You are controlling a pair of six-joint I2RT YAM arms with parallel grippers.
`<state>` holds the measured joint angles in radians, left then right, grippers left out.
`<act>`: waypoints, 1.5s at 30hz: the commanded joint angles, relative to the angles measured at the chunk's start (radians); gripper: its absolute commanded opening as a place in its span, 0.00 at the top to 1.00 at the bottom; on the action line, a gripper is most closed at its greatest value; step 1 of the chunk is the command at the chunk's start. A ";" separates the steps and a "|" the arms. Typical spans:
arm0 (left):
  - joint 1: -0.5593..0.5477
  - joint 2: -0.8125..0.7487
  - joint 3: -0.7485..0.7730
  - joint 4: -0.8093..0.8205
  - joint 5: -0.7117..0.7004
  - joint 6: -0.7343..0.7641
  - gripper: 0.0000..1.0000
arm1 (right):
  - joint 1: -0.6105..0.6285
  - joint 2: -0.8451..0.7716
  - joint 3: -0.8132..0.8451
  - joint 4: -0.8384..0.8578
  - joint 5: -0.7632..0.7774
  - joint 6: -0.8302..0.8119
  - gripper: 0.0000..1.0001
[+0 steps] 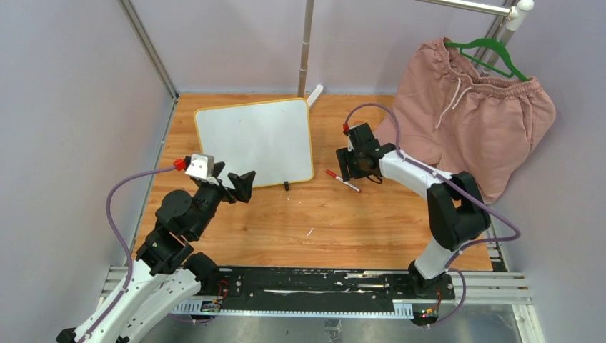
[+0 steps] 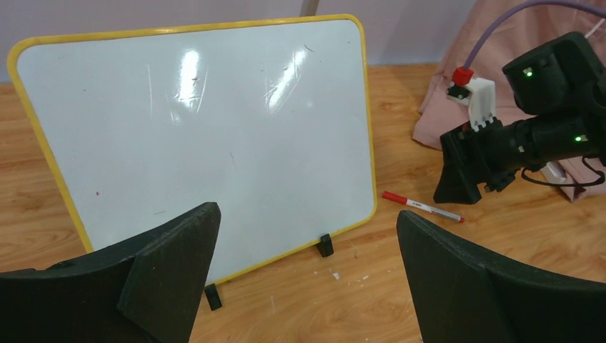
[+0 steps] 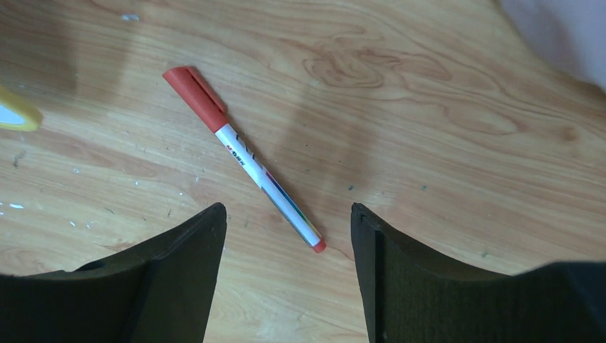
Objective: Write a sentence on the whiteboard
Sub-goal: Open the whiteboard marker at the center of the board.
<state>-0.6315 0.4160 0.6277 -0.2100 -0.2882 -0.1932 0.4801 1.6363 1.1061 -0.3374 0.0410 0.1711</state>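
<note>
The small rectangular whiteboard (image 1: 254, 143) with glossy white face and thin yellow-orange frame stands on the wooden table (image 1: 321, 229), leaning back on its two small black feet (image 2: 325, 245). Its face is plain white with some glare. Just beside the right lower corner of the whiteboard, a white marker pen with red cap (image 3: 243, 157) lies flat on the table, apart from the frame. The right hand (image 3: 286, 209) hangs over this marker to the right of the whiteboard; its black fingers are apart and they do not touch the marker. The left hand (image 1: 230, 180) is in front of the whiteboard's left lower corner, fingers wide apart and holding nothing. Farther to the right of the whiteboard, pink fabric shorts (image 1: 472, 107) hang on a green plastic hanger (image 1: 493, 53).
</note>
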 commanded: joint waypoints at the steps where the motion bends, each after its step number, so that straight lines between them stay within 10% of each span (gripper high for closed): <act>1: -0.010 -0.013 -0.009 0.032 0.016 0.014 0.00 | 0.031 0.060 0.051 0.017 -0.018 -0.004 0.32; 13: -0.014 -0.007 -0.014 0.037 0.008 0.018 0.00 | 0.037 0.186 0.080 0.005 0.008 -0.030 0.33; 36: -0.014 -0.015 -0.015 0.034 -0.005 0.012 0.00 | 0.110 0.087 -0.111 -0.044 0.085 0.150 1.00; 45: -0.014 -0.022 -0.015 0.034 -0.002 0.009 0.00 | 0.110 0.094 -0.111 -0.081 0.097 0.147 0.62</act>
<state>-0.6384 0.4065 0.6209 -0.2039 -0.2848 -0.1902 0.5797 1.7016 1.0061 -0.3305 0.1181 0.3092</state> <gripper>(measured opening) 0.997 0.357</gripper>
